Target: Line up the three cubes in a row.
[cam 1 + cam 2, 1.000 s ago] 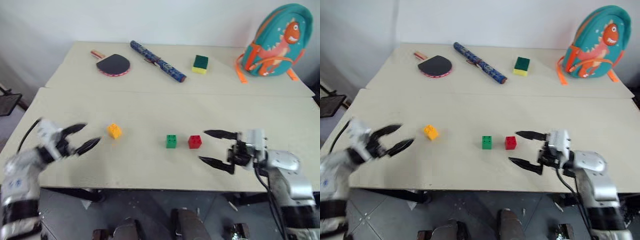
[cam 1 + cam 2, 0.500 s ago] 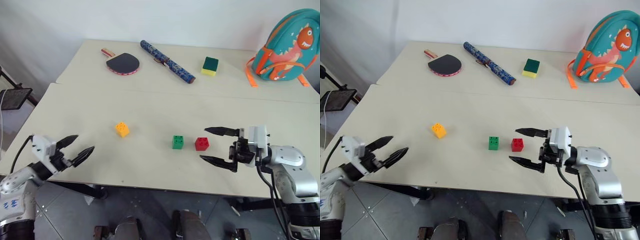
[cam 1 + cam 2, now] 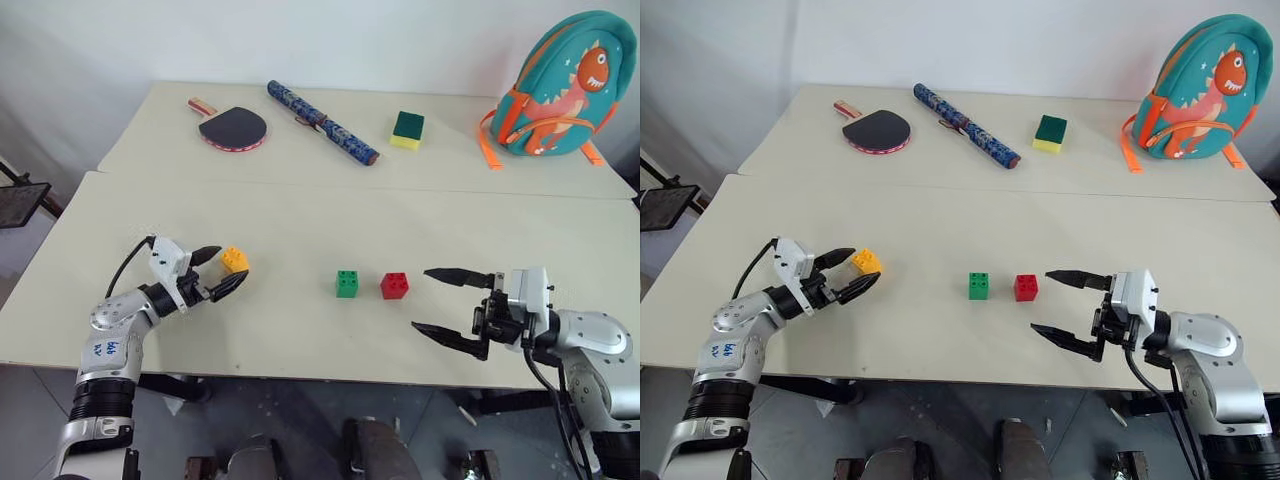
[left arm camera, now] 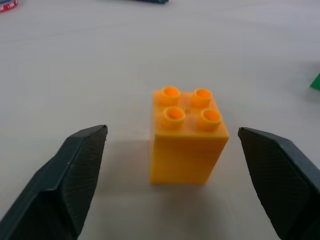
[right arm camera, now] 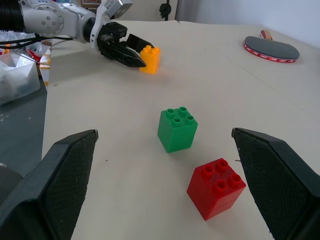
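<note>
The left gripper (image 4: 170,165) has its black pointy fingers apart around the small orange-yellow plastic cube (image 4: 186,136) with round bumps. The right gripper (image 3: 447,307) is wide apart beside the shiny red cube (image 3: 393,286) and green cube (image 3: 346,284).

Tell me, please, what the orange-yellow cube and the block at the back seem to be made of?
Orange-yellow cube: apparently hard moulded plastic, smooth with a slight sheen, crisp studs on top. Green-and-yellow block: probably a sponge, matte, dark green layer over yellow; too far to be sure.
</note>
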Controlling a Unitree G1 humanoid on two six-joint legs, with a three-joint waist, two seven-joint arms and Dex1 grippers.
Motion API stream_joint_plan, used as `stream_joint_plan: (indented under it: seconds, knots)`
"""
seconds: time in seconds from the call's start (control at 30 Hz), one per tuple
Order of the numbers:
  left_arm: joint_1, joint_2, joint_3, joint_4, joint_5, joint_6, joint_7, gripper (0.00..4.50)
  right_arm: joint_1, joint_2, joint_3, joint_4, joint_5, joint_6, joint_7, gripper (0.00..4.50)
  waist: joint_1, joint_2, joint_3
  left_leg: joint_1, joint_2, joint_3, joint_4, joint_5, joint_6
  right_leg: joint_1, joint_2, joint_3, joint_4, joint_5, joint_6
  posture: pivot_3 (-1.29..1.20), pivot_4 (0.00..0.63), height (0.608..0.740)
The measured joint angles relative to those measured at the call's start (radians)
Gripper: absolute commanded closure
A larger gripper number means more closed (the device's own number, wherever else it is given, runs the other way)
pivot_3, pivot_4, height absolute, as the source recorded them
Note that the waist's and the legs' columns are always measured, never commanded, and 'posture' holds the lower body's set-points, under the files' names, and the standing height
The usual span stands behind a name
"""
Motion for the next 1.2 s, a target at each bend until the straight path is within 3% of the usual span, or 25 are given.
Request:
stream_joint_plan:
  seconds: [0.23, 0.3, 0.43, 0.6, 0.83, 1.1, 1.2]
  knots:
    - [-0.001, 0.015, -0.037, -0.003, 0.015, -0.011, -0.035, 3.01, 0.022, 0.000, -0.020, -0.015, 0.000, 0.000, -0.023, 0.00, 0.000, 0.000, 0.000, 0.000, 0.000, 0.000, 0.000, 0.000, 0.000, 0.000, 0.000, 0.000, 0.000, 0.000, 0.000, 0.00, 0.150, 0.740]
    - [-0.022, 0.039, -0.060, 0.004, 0.012, -0.009, -0.099, 3.01, 0.035, -0.001, -0.029, -0.019, 0.000, 0.000, -0.026, 0.00, 0.000, 0.000, 0.000, 0.000, 0.000, 0.000, 0.000, 0.000, 0.000, 0.000, 0.000, 0.000, 0.000, 0.000, 0.000, 0.00, 0.150, 0.740]
    - [-0.175, 0.063, -0.165, 0.055, -0.010, -0.042, -0.391, 3.01, 0.056, -0.023, -0.058, -0.019, 0.001, 0.000, -0.030, 0.00, 0.014, 0.000, 0.000, -0.003, -0.001, 0.006, 0.002, 0.000, 0.000, 0.000, 0.000, -0.002, -0.002, 0.000, 0.000, 0.00, 0.150, 0.740]
    - [-0.390, 0.009, -0.274, 0.367, 0.092, -0.287, -0.564, 3.01, 0.090, -0.038, -0.089, -0.026, 0.003, 0.001, -0.033, 0.00, 0.023, 0.000, 0.000, -0.004, -0.001, 0.006, 0.002, 0.000, 0.000, 0.000, 0.001, -0.002, -0.004, 0.000, 0.000, 0.00, 0.150, 0.740]
    - [-0.580, -0.068, -0.334, 0.736, 0.208, -0.508, -0.635, 3.01, 0.168, -0.049, -0.137, -0.086, 0.014, 0.024, -0.054, 0.00, 0.025, 0.000, 0.000, -0.014, -0.001, 0.002, 0.005, -0.001, 0.002, -0.006, 0.001, -0.005, -0.006, 0.001, 0.002, 0.00, 0.150, 0.740]
    - [-0.638, -0.102, -0.319, 0.860, 0.237, -0.553, -0.643, 3.01, 0.233, -0.049, -0.157, -0.129, 0.017, 0.040, -0.086, 0.00, 0.026, 0.000, 0.000, -0.014, -0.001, -0.002, 0.007, -0.001, 0.004, -0.002, 0.001, -0.007, -0.007, 0.001, 0.002, 0.00, 0.150, 0.740]
    - [-0.638, -0.115, -0.312, 0.866, 0.246, -0.545, -0.653, 2.03, 0.243, -0.047, -0.157, -0.131, 0.021, 0.042, -0.089, 0.00, 0.027, 0.000, 0.000, -0.014, -0.001, -0.003, 0.007, -0.001, 0.004, -0.001, 0.000, -0.008, -0.007, 0.001, 0.002, 0.00, 0.150, 0.740]
